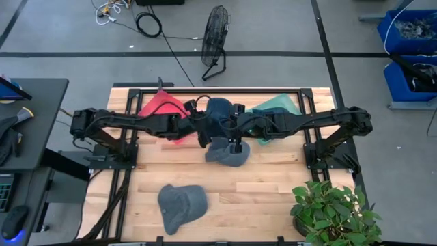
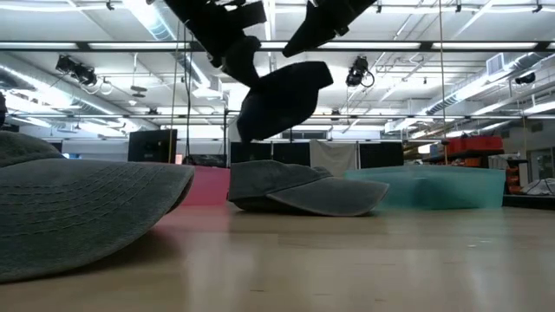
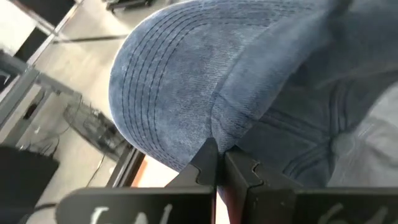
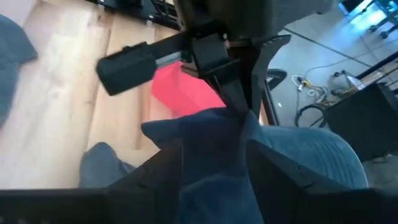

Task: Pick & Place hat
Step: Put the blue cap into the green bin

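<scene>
A dark blue denim hat (image 1: 218,113) hangs in the air above the table's middle, between my two grippers; in the low view the blue hat (image 2: 282,95) is clear of the wood. My left gripper (image 3: 216,163) is shut on it. My right gripper (image 4: 214,180) meets it from the other side with its gap still empty. A grey hat (image 1: 229,154) lies flat on the table right below, brim on the wood (image 2: 303,192). A second grey hat (image 1: 181,205) lies near the table's near edge. My left gripper pinches the blue hat's edge (image 3: 214,140) where brim and crown meet, between its two fingertips. The hat is lifted clear, and its stitched brim (image 3: 161,81) spreads beyond the fingers. My right gripper has nothing yet between its two fingers (image 4: 163,163). It comes from the table's right, opposite my left gripper's fingers (image 4: 242,93). The hat is off the table.
A red bin (image 1: 164,109) stands at the far left of the table and a teal bin (image 1: 276,108) at the far right. A potted plant (image 1: 334,212) sits at the near right corner. Bare wood (image 1: 273,191) lies between the grey hats and the plant.
</scene>
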Tool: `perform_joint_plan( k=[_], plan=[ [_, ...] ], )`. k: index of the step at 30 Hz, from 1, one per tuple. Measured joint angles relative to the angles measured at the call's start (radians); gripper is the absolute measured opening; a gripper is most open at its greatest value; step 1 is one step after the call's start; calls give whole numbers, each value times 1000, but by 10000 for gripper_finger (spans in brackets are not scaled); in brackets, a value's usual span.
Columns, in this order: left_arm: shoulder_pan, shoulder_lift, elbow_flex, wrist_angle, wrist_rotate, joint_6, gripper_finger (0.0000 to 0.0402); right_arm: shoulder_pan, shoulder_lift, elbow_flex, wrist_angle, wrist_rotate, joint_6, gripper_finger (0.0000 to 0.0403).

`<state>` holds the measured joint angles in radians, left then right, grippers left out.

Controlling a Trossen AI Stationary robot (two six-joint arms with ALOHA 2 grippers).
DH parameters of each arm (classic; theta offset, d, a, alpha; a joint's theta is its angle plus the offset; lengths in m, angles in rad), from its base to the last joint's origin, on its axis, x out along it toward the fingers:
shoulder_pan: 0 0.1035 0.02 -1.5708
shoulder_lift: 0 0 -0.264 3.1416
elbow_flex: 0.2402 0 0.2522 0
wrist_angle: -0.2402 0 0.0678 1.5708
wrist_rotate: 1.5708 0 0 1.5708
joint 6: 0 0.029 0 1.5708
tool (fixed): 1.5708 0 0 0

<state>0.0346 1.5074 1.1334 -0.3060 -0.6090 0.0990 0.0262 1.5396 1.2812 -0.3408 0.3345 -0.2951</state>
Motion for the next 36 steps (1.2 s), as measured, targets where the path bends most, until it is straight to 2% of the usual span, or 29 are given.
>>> perform_joint_plan(
  k=[4,10,15,22,28,32,36],
  plan=[
    [-18,0,0,26,19,30,9,-13,0,0,-5,48,-41,181],
    [-41,0,0,49,19,69,9,-29,6,0,-8,39,-75,178],
    [-51,-8,-1,99,17,105,9,-41,16,0,-71,45,-61,159],
    [-42,-8,-2,108,18,105,9,-43,22,0,-70,91,-58,109],
    [-38,-8,-2,129,26,103,9,-50,22,0,-94,100,-9,16],
    [-22,-8,-1,137,30,104,22,-50,22,0,-121,99,36,16],
    [1,-11,1,138,12,112,66,-50,25,-3,-195,92,138,6]
  ],
)
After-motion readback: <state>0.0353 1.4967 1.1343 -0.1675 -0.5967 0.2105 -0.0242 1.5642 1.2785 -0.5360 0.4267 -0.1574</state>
